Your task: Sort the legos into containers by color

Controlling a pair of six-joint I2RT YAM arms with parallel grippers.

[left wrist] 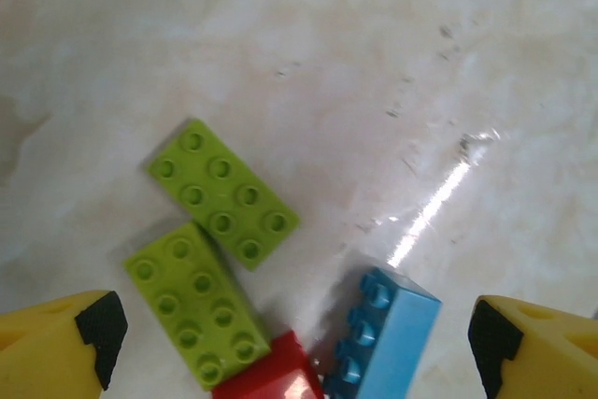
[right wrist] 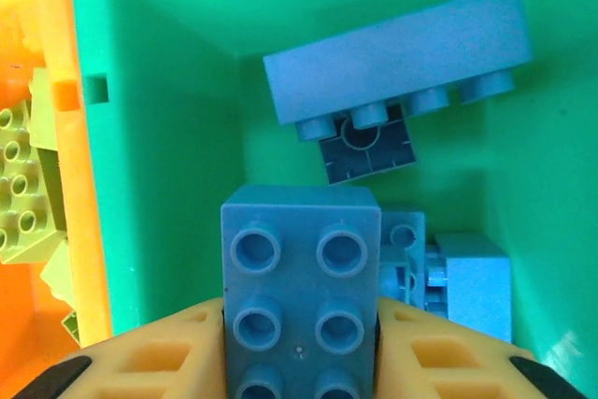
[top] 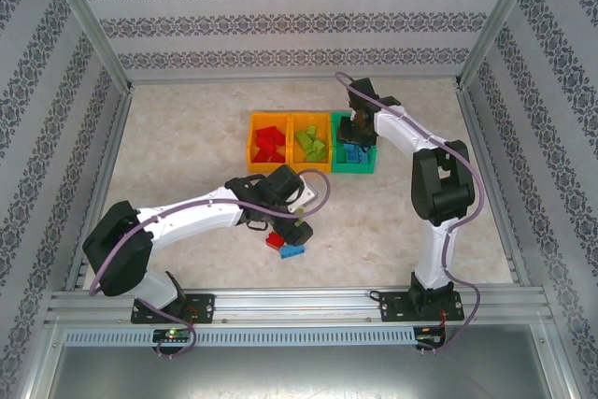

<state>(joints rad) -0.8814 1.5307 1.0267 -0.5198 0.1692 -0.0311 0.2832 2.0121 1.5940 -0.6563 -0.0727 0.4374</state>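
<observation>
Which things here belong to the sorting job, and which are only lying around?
Job: two loose green bricks, red brick, loose blue brick, held blue brick, orange bins, green bin.
Not job: purple cables, metal rail.

I work in a robotics lab test cell, not a home or a shop. A bare pale marbled tabletop [top: 187,137] is boxed in by silver aluminium frame posts [top: 89,35]. Flat panels of white wallpaper banded in grey damask [top: 299,21] stand as a backdrop at its far, left and right edges. My white-and-black left arm [top: 187,212] and right arm [top: 437,184] are bolted to a slotted aluminium rail [top: 299,304] along its near edge, with purple cables [top: 328,190] looped in the open. Three joined plastic bins, two orange and one green [top: 250,147], sit toward the far edge.
</observation>
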